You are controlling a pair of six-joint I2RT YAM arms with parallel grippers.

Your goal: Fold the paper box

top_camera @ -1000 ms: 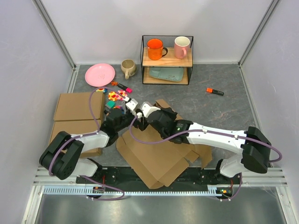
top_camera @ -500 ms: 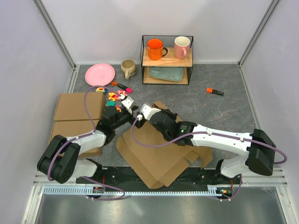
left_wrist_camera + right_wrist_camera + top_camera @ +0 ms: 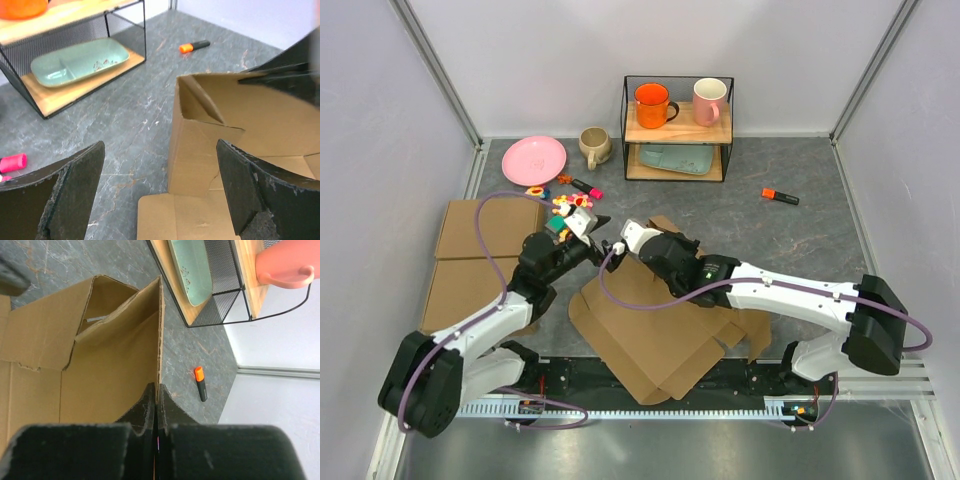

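Observation:
The paper box point(image 3: 640, 340) is a brown die-cut sheet lying mostly flat near the table's front. One wall stands upright at its far edge. My right gripper point(image 3: 650, 240) is shut on the top edge of that wall, as the right wrist view point(image 3: 157, 396) shows, with the cardboard point(image 3: 110, 365) to its left. My left gripper point(image 3: 595, 238) is open and empty. It sits just left of the raised corner point(image 3: 200, 145), which shows between its spread fingers point(image 3: 55, 200). The right gripper point(image 3: 287, 75) shows dark at the wall's far end.
Two ready-made flat brown boxes point(image 3: 480, 250) lie at the left. Small colourful toys point(image 3: 567, 206), a pink plate point(image 3: 533, 160) and a beige mug point(image 3: 593, 146) lie behind the left gripper. A wire shelf point(image 3: 677, 128) holds mugs and a green tray. An orange marker point(image 3: 780, 196) lies right.
My left arm has drawn back to the left, and its gripper has moved away from the right gripper. The right gripper keeps hold of the raised wall.

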